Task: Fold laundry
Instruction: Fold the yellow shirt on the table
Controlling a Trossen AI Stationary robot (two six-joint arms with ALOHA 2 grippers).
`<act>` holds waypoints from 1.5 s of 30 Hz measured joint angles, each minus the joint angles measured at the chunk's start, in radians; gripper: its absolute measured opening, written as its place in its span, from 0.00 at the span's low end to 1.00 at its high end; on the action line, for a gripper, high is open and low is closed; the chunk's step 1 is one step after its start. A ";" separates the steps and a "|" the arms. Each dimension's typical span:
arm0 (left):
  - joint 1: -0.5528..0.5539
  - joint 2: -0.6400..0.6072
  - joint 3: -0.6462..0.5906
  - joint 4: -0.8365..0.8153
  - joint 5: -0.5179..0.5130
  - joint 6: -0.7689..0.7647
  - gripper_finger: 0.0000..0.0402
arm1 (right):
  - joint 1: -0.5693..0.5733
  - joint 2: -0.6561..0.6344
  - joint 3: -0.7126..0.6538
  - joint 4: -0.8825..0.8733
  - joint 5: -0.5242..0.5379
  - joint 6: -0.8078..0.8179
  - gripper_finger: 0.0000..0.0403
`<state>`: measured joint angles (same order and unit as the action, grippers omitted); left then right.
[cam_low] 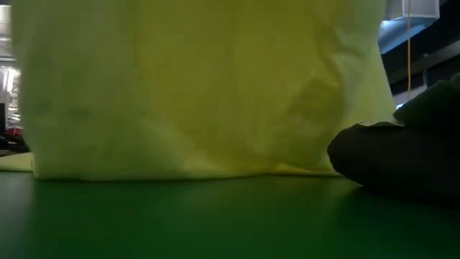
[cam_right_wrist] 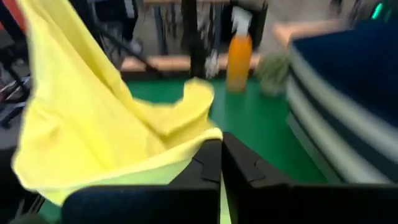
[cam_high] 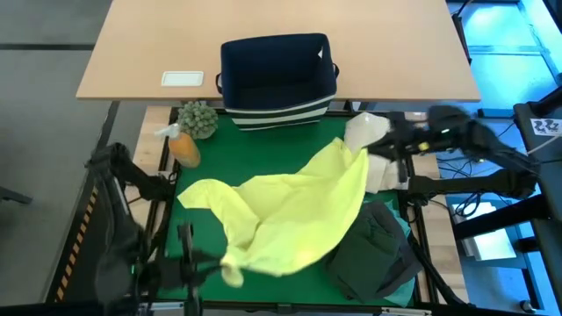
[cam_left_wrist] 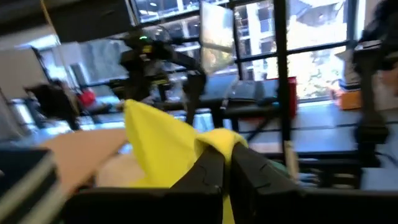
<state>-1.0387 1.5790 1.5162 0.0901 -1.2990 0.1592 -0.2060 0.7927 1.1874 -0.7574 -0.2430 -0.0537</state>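
Observation:
The bright yellow-green shirt (cam_high: 294,211) is stretched slantwise over the green mat (cam_high: 263,149) between my two grippers. My left gripper (cam_high: 226,268) is shut on it near the table's near-left side, and my right gripper (cam_high: 364,151) is shut on it at the far right. In the low view the shirt (cam_low: 201,86) hangs like a curtain, its lower edge on the mat. A dark olive-black garment (cam_high: 373,250) lies heaped at the near right, on turquoise cloth (cam_high: 406,279). My left gripper pinches a bunched fold of the shirt (cam_left_wrist: 219,140) between its two shut fingers (cam_left_wrist: 208,171). The fingers point roughly level, and the cloth stands up out of them and runs off toward the other arm. My right gripper pinches an edge of the shirt (cam_right_wrist: 186,149) between its shut fingers (cam_right_wrist: 239,165), slanting slightly down. From the fingers the cloth sags away in slack folds toward the mat.
A navy bin with a striped base (cam_high: 279,75) stands at the mat's far edge. An orange spray bottle (cam_high: 183,145) and a green plant (cam_high: 198,118) stand at the far left. Cream cloth (cam_high: 379,175) lies below my right gripper. A wooden table (cam_high: 395,53) lies beyond.

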 joint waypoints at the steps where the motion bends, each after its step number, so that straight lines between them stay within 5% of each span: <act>1: -0.023 0.023 0.000 -0.001 -0.016 -0.043 0.00 | 0.010 -0.009 -0.045 0.015 -0.005 0.015 0.00; 9: -0.159 0.158 0.000 -0.004 -0.130 -0.382 0.00 | 0.178 -0.056 -0.379 0.231 0.033 0.129 0.00; 19: -0.206 0.231 0.000 -0.140 -0.148 -0.831 0.00 | 0.313 -0.029 -0.481 0.243 0.421 0.183 0.00; 24: -0.170 0.232 0.000 -0.362 -0.072 -1.088 0.00 | 0.311 -0.051 -0.481 0.241 0.527 0.183 0.00; 29: -0.084 0.232 -0.041 -0.693 0.162 -1.500 0.00 | 0.311 -0.064 -0.480 0.223 0.568 0.181 0.00; 32: -0.040 0.233 -0.107 -0.720 0.239 -1.584 0.00 | 0.311 -0.051 -0.480 0.192 0.603 0.184 0.00; 38: -0.007 0.233 -0.150 -0.847 0.296 -1.683 0.00 | 0.310 0.001 -0.480 0.091 0.805 0.207 0.00; 45: 0.004 0.188 -0.150 -1.208 0.241 -1.881 0.00 | 0.310 0.107 -0.480 0.079 0.930 0.207 0.00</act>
<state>-1.0344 1.7667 1.3666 -1.1177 -1.0583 -1.7219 0.1043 0.9002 0.7078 -0.6781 0.6874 0.1535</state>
